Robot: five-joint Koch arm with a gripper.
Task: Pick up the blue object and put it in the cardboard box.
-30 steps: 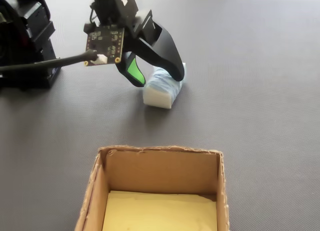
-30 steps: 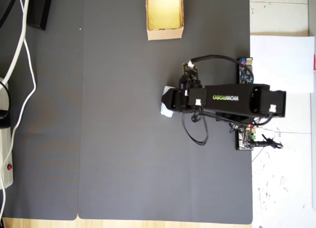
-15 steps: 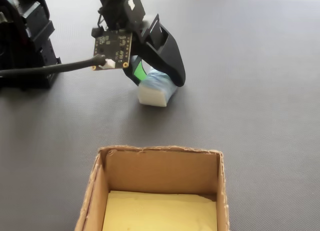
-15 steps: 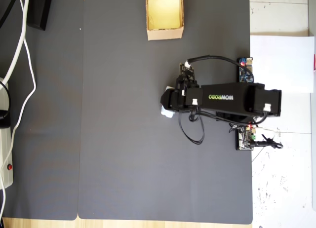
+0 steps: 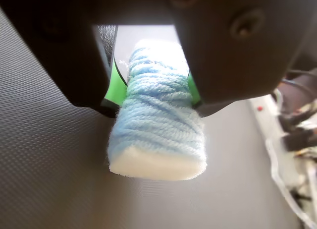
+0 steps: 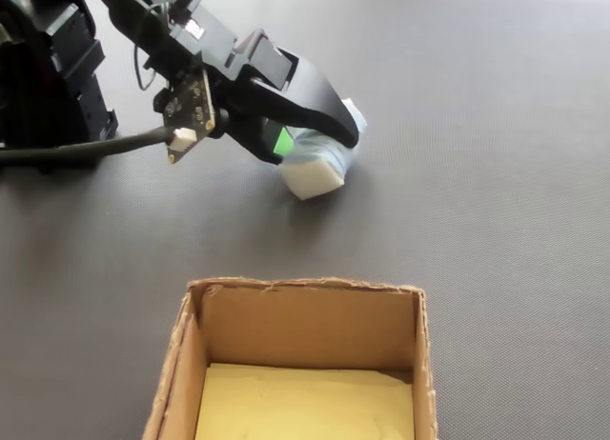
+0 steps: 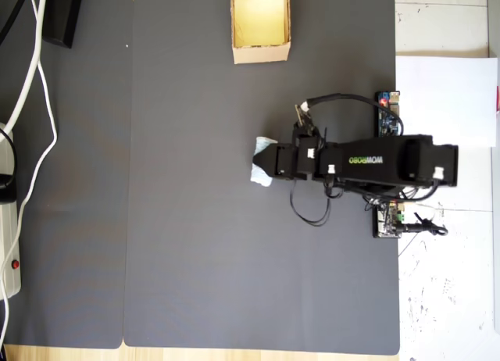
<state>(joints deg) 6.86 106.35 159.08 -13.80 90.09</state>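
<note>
Your blue object [image 5: 156, 125] is a soft block wound in fuzzy pale-blue yarn with a white foam end showing, and it sits crosswise between the jaws of the gripper [image 5: 153, 87], which are closed snugly against its sides on green pads [image 5: 115, 85]. The yarn probably gives them purchase. In the fixed view it hangs at or just above the dark woven mat [image 6: 496, 126], well apart from the cardboard box [image 6: 305, 311], tan, low-walled, yellowish inside.
</note>
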